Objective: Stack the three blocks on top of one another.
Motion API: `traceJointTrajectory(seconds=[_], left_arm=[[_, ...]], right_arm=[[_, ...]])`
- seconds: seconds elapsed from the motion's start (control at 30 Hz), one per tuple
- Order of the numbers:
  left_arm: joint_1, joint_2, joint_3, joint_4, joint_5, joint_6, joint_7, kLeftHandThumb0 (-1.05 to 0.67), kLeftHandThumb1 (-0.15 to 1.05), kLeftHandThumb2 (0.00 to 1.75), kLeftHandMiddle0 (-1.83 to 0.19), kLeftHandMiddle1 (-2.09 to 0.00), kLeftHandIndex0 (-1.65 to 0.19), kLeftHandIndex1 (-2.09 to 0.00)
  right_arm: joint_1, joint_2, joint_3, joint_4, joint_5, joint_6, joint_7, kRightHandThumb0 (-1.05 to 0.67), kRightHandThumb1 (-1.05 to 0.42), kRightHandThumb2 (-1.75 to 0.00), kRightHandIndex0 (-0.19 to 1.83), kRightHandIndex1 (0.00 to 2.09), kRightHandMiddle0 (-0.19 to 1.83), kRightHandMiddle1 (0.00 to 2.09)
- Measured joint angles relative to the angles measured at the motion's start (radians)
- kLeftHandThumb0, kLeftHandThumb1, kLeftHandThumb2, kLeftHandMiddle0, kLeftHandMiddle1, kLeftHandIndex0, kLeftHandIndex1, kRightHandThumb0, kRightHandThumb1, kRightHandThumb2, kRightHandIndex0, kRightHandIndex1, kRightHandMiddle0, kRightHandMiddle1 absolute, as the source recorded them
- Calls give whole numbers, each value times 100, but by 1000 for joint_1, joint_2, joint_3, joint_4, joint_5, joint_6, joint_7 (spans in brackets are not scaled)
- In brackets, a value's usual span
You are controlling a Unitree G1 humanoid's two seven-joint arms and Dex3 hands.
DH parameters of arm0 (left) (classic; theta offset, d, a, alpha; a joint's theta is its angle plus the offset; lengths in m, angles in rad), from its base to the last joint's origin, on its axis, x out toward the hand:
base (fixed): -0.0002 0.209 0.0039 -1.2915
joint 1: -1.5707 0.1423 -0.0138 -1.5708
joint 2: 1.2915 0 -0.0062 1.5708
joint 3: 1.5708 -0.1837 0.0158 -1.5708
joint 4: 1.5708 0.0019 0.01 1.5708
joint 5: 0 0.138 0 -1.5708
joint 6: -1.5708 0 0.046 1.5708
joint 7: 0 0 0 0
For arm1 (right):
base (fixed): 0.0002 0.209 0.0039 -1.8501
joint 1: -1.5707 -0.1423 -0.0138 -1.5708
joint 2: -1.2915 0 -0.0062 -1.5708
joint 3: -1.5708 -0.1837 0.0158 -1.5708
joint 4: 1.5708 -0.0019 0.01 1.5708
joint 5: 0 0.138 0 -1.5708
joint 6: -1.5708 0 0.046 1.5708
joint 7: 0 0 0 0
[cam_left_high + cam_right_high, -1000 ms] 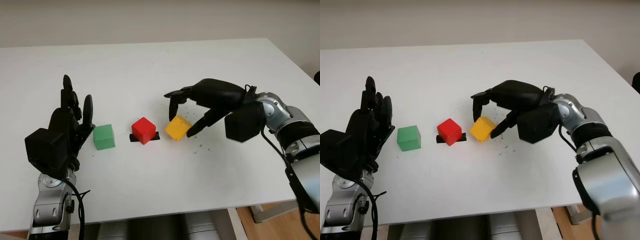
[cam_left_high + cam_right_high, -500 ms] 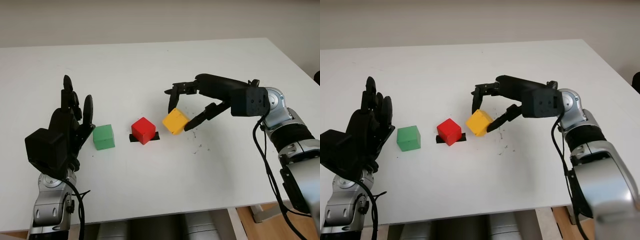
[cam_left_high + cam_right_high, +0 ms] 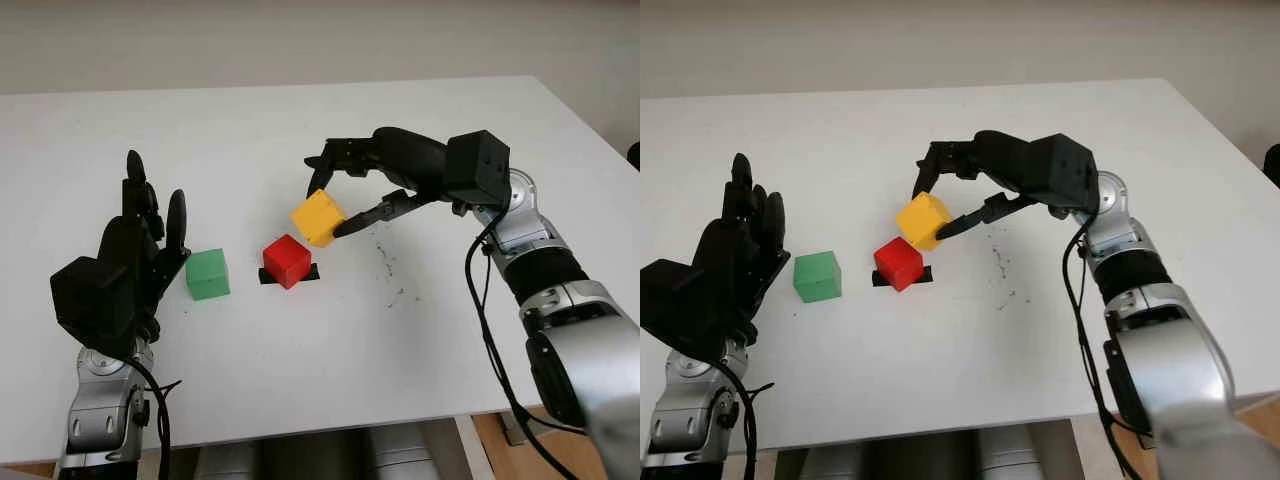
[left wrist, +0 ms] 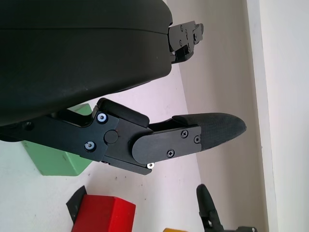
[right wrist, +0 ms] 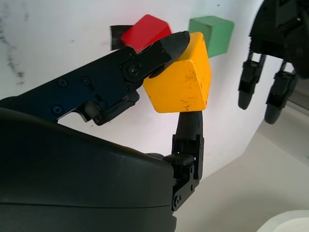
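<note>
While right hand (image 3: 335, 200) grips yellow block (image 3: 318, 217) | left hand (image 3: 135, 250) open | white table (image 3: 300, 340), pale wall (image 3: 300, 40)

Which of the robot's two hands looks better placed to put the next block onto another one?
The right hand. It grips the yellow cube block, lifted off the white table, just beside and above the red cube block. The left hand is open, holding nothing, to the left of the green cube block.
</note>
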Motion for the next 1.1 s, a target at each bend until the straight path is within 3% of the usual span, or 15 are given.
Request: traceJointTrajectory(seconds=[0.47, 1.1], left_arm=[[1, -3, 0, -1, -3, 0, 2, -73, 105, 59, 19, 0, 19, 0], [7, -5, 0, -11, 0, 7, 10, -74, 105, 59, 19, 0, 19, 0]], right_arm=[[19, 132, -21, 6, 27, 168, -36, -52, -90, -5, 26, 5, 46, 152], [18, 157, -21, 55, 6, 208, -83, -52, -90, -5, 25, 5, 43, 157]])
